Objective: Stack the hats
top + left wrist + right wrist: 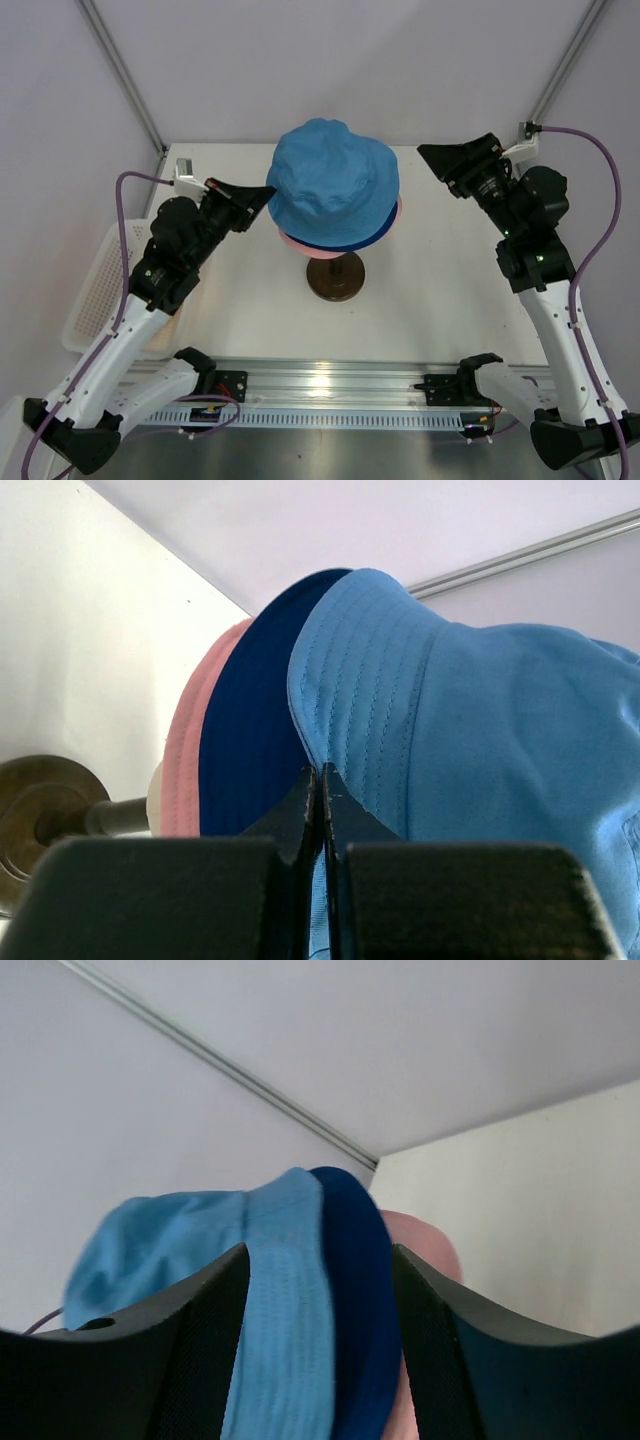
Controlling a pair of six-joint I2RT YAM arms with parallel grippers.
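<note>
At the centre of the top view, a light blue soft fabric bucket hat [330, 180] is seated crown-up as the uppermost of a stack. The stack is carried on a thin-posted stand with a dark round base [335, 282], set on the white worktop [240, 300]. Beneath it a navy blue fabric bucket hat [250, 710] and, lowest, a pink fabric bucket hat [185, 750] are nested, with little more than their brims shown. Three hats are counted, one of each colour, and a bit of something yellow-orange, perhaps a hat, shows in the basket behind the left arm. One stand and one white perforated basket [85, 300], at the left edge of the top view, are also counted. The left tool [322, 780] is pressed together on the left brim of the light blue hat, with a strip of its fabric pinched between the fingers. The right tool [432, 158] is held spread and empty near the right side of the stack, apart from it. In the right wrist view the brims are framed between its fingers. The hats are judged light, limp and not fragile, with cloth that should grip well. The stitched brim is judged the firmest part and the best place for a pinch, since a crown would be expected to crumple. With one side held, the far side would probably droop, so opposite brim holds are judged preferable.
</note>
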